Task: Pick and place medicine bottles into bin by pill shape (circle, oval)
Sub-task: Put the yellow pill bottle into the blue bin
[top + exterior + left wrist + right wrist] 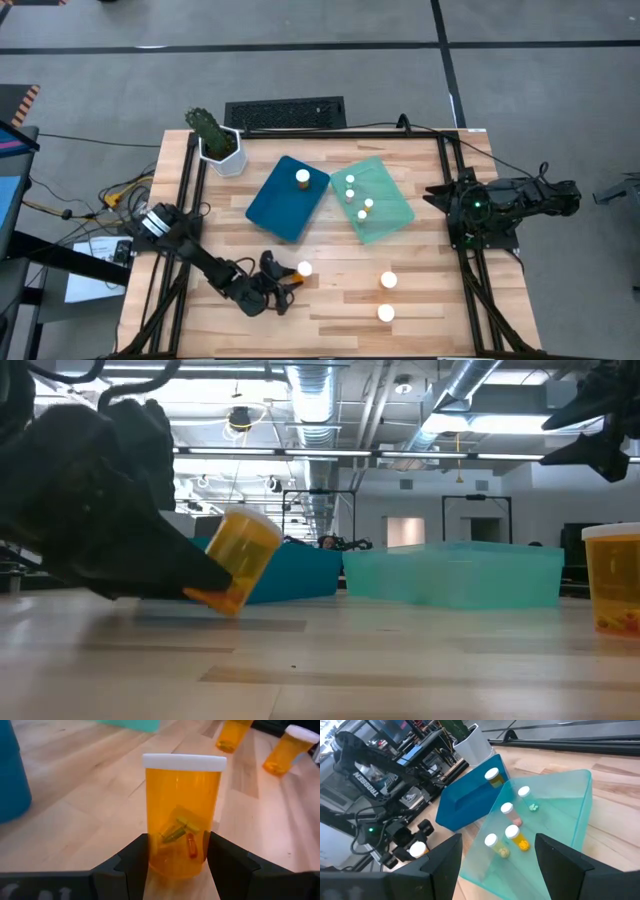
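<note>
An amber medicine bottle (181, 815) with a white cap and oblong pills inside sits between the fingers of my left gripper (288, 278) near the table's front left; the low view shows the bottle (240, 558) tilted, low over the wood. My right gripper (495, 865) is open and empty at the table's right edge (470, 212). The dark blue tray (288, 197) holds one bottle (302, 177). The mint green tray (372, 198) holds several bottles. Two more bottles (388, 281) (386, 313) stand on the table at the front right. My left gripper pinches the lower part of the bottle's body (150, 855) between its two fingers (136, 857), one on each side. The fingers come from the table's left, slanting down. The bottle is tilted, cap up and leaning away from the gripper; whether its base touches the table I cannot tell.
A white pot with a cactus (218, 140) stands at the far left corner, and a black keyboard (285, 113) lies beyond the far edge. Bare wood lies between the held bottle and the two standing bottles.
</note>
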Available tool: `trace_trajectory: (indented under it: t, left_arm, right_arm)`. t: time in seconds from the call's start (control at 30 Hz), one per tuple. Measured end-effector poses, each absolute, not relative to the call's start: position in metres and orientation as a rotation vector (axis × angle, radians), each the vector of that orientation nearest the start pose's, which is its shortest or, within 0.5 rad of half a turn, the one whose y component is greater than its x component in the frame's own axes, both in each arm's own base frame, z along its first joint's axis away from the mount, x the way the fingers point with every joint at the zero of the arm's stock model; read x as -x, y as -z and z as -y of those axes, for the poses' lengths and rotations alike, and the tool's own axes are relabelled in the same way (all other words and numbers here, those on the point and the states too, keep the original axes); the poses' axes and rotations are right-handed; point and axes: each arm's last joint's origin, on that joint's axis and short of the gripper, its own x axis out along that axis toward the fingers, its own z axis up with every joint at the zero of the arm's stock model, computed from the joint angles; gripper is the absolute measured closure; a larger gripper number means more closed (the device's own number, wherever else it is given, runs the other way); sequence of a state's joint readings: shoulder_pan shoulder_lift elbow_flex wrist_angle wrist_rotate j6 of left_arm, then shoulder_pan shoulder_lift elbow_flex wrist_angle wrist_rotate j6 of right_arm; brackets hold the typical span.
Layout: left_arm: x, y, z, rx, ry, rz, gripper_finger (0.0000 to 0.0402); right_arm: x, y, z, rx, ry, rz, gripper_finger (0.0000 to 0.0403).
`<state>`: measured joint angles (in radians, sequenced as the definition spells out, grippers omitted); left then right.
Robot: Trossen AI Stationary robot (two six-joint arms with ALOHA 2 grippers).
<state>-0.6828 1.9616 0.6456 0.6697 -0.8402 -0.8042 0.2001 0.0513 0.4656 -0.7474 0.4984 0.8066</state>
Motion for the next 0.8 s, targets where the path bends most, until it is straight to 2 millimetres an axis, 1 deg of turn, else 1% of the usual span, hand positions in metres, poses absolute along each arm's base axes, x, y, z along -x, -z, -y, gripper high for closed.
trace_trajectory:
  t: [0.1, 0.2, 0.27, 0.4, 0.5, 0.57, 0.63, 0.73, 0.8]
  left_arm:
    - [-0.259, -0.071, 0.182, 0.339, -0.332, -0.364, 0.0234]
    - [-0.265, -0.071, 0.186, 0.285, -0.334, -0.375, 0.0228]
    - [-0.269, -0.071, 0.19, 0.232, -0.327, -0.394, 0.0214]
    - [-0.275, -0.073, 0.195, 0.123, -0.308, -0.451, 0.0173]
    - [-0.277, -0.074, 0.196, 0.09, -0.315, -0.478, 0.0145]
    - [-0.278, -0.073, 0.197, 0.094, -0.307, -0.509, 0.0133]
    - [-0.278, -0.074, 0.198, 0.135, -0.309, -0.515, 0.0126]
    - [-0.28, -0.077, 0.201, 0.2, -0.308, -0.506, 0.0124]
    - [-0.279, -0.081, 0.205, 0.212, -0.293, -0.505, 0.0123]
  right_arm:
    - [-0.046, -0.24, 0.005, -0.678, 0.404, -0.179, 0.0143]
    - [-0.046, -0.24, 0.005, -0.678, 0.404, -0.179, 0.0143]
    - [-0.046, -0.24, 0.005, -0.678, 0.403, -0.179, 0.0143]
    - [-0.046, -0.24, 0.005, -0.678, 0.403, -0.179, 0.0143]
    - [-0.046, -0.24, 0.005, -0.677, 0.403, -0.179, 0.0143]
    - [-0.046, -0.24, 0.005, -0.678, 0.403, -0.179, 0.0143]
    - [-0.046, -0.24, 0.005, -0.677, 0.403, -0.179, 0.0143]
    - [-0.046, -0.24, 0.005, -0.678, 0.403, -0.179, 0.0143]
    - [-0.046, -0.24, 0.005, -0.678, 0.403, -0.179, 0.0143]
